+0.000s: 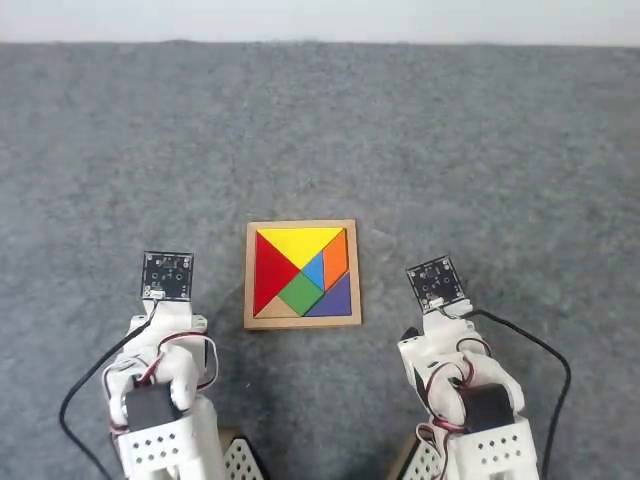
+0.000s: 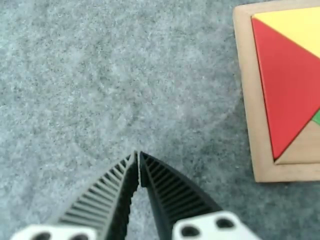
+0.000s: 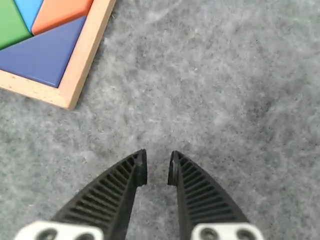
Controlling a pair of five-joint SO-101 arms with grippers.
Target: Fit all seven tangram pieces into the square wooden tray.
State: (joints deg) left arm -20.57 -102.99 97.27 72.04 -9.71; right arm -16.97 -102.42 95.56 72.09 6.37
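Note:
The square wooden tray (image 1: pixel 301 225) lies at the table's centre. In it sit a yellow triangle (image 1: pixel 298 243), a red triangle (image 1: pixel 268 275), a small blue triangle (image 1: pixel 314 270), an orange parallelogram (image 1: pixel 335 260), a green square (image 1: pixel 300 295) and a purple triangle (image 1: pixel 335 298). The near left corner (image 1: pixel 272 308) is wood-coloured; I cannot tell whether it is a piece or bare tray. My left gripper (image 2: pixel 138 156) hovers over carpet left of the tray (image 2: pixel 245 90), shut and holding nothing. My right gripper (image 3: pixel 157 167) hangs over carpet right of the tray (image 3: pixel 85 60), its fingers slightly open with nothing between them.
Grey carpet (image 1: pixel 480 150) covers the whole table around the tray. The left arm (image 1: pixel 165 330) and right arm (image 1: pixel 455 340) stand at the near edge on either side of the tray. A black cable (image 1: pixel 545 355) loops beside the right arm.

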